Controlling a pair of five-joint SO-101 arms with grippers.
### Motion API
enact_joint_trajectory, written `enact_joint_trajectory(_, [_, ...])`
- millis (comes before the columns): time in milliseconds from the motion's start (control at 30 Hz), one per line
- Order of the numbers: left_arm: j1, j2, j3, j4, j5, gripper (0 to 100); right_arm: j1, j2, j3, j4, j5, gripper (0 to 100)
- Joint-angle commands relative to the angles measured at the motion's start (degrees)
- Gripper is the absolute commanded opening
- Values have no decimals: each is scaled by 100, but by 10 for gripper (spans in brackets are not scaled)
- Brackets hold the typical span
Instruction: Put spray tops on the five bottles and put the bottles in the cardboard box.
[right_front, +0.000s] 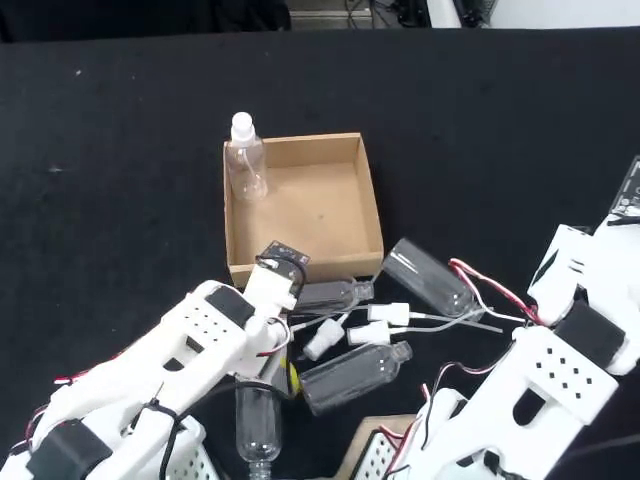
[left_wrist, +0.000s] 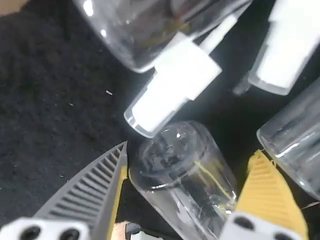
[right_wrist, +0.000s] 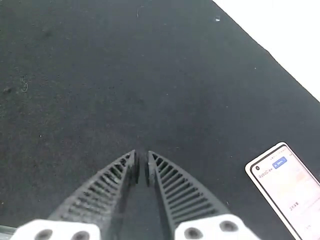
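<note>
We are working at the near side of the table. Our left gripper (left_wrist: 190, 149) is straddling a bottle (left_wrist: 180, 175), one finger on each flank, and is wide open around the body. That position is leaving the bottle's ends free, which we judge suits fitting a top. One of the loose spray tops (left_wrist: 172, 85) is lying just beyond its end, handy for that step. Three lying bottles (right_front: 350, 376) are clustering just near of the cardboard box (right_front: 372, 200), making each carry short. The capped bottle (right_front: 245, 165) is standing in the box's far-left corner, leaving room for four more. Our right gripper (right_wrist: 141, 160) is hanging over bare table (right_wrist: 100, 75) near a phone (right_wrist: 282, 175). Its fingers are pressed almost together, gripping nothing.
</note>
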Motion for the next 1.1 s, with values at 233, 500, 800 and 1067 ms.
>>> enact_joint_trajectory(233, [-664, -176, 22, -62, 18, 186, -26, 4, -40, -35, 44, 15])
enact_joint_trajectory(500, [-699, -176, 312, -62, 18, 94, -35, 4, -40, -220, 9, 15])
enact_joint_trajectory(800, [-1631, -185, -497, 62, 18, 101, -70, 4, -40, -211, -9, 15])
enact_joint_trajectory(1067, [-2018, -185, -1604, 2251, -360, 402, -70, 4, -40, -237, -9, 15])
